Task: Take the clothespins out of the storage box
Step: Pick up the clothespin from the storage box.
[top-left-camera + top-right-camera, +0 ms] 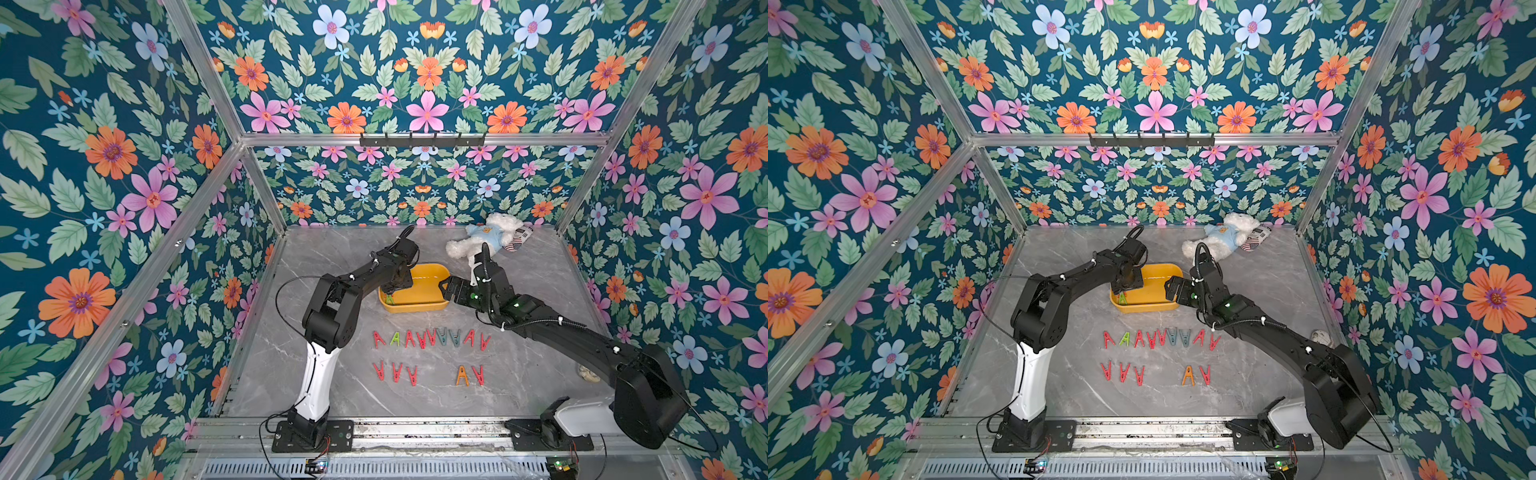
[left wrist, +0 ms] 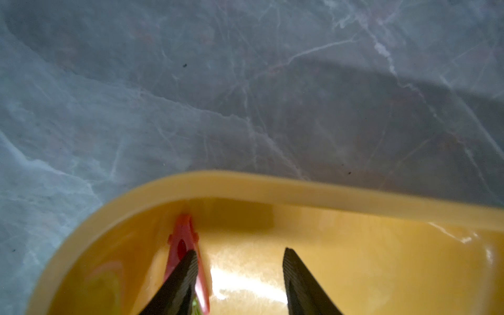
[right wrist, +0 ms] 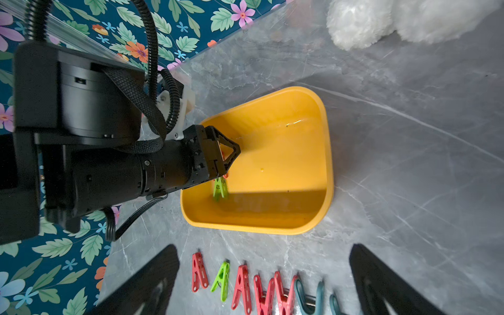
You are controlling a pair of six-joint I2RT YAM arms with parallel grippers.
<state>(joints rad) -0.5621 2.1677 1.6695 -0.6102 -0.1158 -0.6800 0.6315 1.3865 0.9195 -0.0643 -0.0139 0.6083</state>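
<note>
Floral-papered enclosure, grey marble-pattern desk [image 1: 1075, 390]. Mid-desk: shallow yellow plastic storage tray [image 1: 1154, 308], rectangular, rounded corners.

At the tray's left end, the left end effector [image 1: 1128, 286] dips inside; jaw state not readable from here. One green plastic clothespin [image 1: 1122, 298] lies in the tray just below it.

At the tray's right end, the right end effector [image 1: 1170, 287] overlaps the rim in this view.

Toward the arm bases, A-shaped plastic clothespins [image 1: 1161, 337] lie on the desk in two rows.
- Far row: nine, closely packed, mostly red, one green, two grey-blue.
- Near row: three red, a gap, then one orange and one red.

A white plush bear in pale blue shirt [image 1: 1227, 235] lies at the far right, apart from the tray.
</note>
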